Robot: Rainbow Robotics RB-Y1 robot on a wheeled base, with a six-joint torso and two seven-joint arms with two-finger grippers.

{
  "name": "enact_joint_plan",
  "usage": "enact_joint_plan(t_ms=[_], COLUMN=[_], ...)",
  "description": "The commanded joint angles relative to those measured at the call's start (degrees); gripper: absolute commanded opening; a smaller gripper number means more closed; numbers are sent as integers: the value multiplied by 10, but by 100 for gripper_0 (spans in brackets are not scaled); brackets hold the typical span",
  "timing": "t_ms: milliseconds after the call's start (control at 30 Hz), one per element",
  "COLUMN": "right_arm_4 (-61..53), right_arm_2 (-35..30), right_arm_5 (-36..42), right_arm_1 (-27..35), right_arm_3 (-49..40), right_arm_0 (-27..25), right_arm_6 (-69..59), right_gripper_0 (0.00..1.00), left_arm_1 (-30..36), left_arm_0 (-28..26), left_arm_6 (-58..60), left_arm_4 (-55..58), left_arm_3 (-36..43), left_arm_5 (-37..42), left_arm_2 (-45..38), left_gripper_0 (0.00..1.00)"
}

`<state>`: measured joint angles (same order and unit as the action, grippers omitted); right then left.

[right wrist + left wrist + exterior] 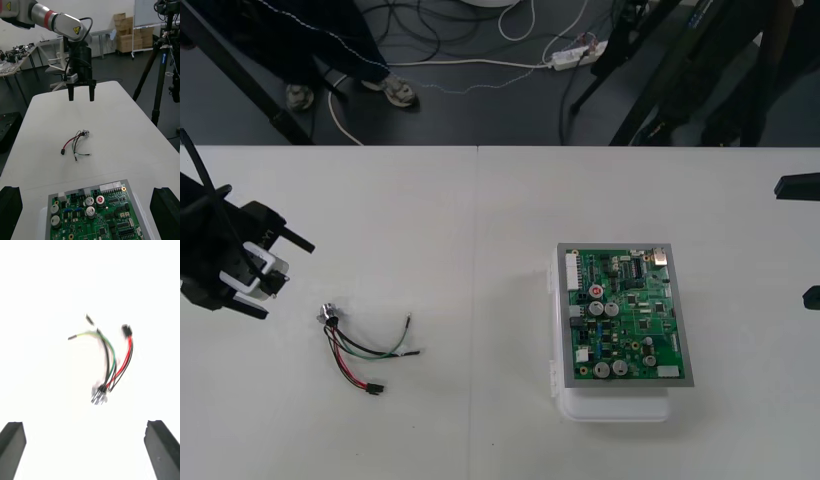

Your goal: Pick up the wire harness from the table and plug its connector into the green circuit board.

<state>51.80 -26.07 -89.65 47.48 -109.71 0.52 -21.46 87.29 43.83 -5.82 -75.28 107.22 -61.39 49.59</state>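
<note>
Wire harness (360,352) lying loose on the surface (480,200), well apart from the green board (627,315); the left hand (81,96), spread wide just beside it, should centre over the black plug (375,387) before closing, right hand (792,242) idle, also wide.

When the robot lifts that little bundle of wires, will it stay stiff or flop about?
Probably floppy: the wire harness has thin, loosely curved wires. The metal socket end looks heaviest, so it may dangle if the plug is gripped. Likely very light.

Harness (358,350) on table (480,230), left of board (627,318)
</note>
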Motion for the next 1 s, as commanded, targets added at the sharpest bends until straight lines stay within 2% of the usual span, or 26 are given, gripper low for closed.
enact_joint_plan(t_ms=[33, 200, 400, 800, 1000], right_arm_4=[-3, 1, 1, 1, 3], right_arm_2=[-4, -11, -14, -7, -7], right_arm_5=[-4, -4, -4, -4, -4], right_arm_1=[-22, -62, -80, -107, -116], right_arm_3=[0, 1, 1, 0, 0], right_arm_0=[-21, -22, -32, -32, -41], right_arm_6=[9, 12, 15, 23, 26], right_gripper_0=[100, 100, 100, 100, 100], left_arm_1=[13, -15, -65, -129, -159], left_arm_0=[114, 217, 299, 312, 311], left_arm_6=[-89, -173, -249, -296, -347], left_arm_4=[-31, -29, -12, 28, 115], left_arm_3=[-3, -48, -117, -180, -243], left_arm_5=[56, 94, 148, 209, 211], left_arm_2=[89, 227, 358, 448, 488], left_gripper_0=[98, 100, 100, 100, 100])
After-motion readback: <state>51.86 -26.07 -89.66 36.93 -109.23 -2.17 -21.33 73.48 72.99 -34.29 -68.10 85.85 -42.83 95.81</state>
